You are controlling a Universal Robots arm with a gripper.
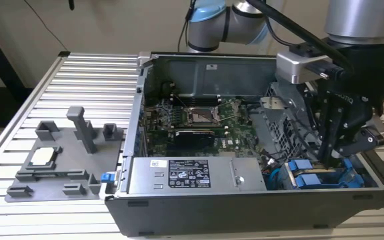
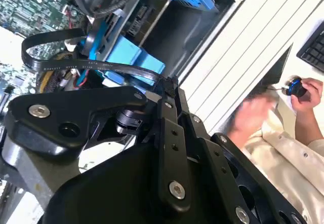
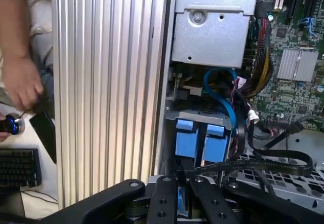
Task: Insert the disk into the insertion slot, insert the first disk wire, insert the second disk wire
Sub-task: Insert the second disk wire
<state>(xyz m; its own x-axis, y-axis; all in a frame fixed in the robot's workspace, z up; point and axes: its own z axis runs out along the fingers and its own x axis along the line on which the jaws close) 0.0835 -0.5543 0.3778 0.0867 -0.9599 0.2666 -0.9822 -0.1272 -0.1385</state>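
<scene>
The arm's gripper [image 1: 331, 159] reaches down into the open computer case [image 1: 178, 210], at the corner by the drive cage [image 1: 292, 125]. Its jaws are drawn narrow, pinched on the end of a flat black cable [image 2: 76, 68] that loops away from the tips toward the green board [image 3: 298, 77]; in the first wrist view the same cable [image 3: 273, 159] runs just ahead of the jaws. Directly below and in front of the jaws sits the disk [image 1: 310, 173] in its bright blue carrier, already lodged in the insertion slot [image 1: 352, 175] of the grey cage, its two blue tabs [image 3: 200, 142] facing the jaws. A thin blue wire [image 3: 223, 97] curls beyond the tabs, beside a bundle of yellow and black leads. The grey power box [image 1: 195, 175] lies to the side of the jaws, along the case's front edge. The case stands on a ribbed metal surface [image 1: 78, 85], with a grey fixture plate [image 1: 62, 160] well away from the jaws. Past the surface's edge, a person's hand [image 3: 20, 84] holds a small blue-ringed knob [image 3: 11, 124] near a keyboard [image 3: 19, 165].
</scene>
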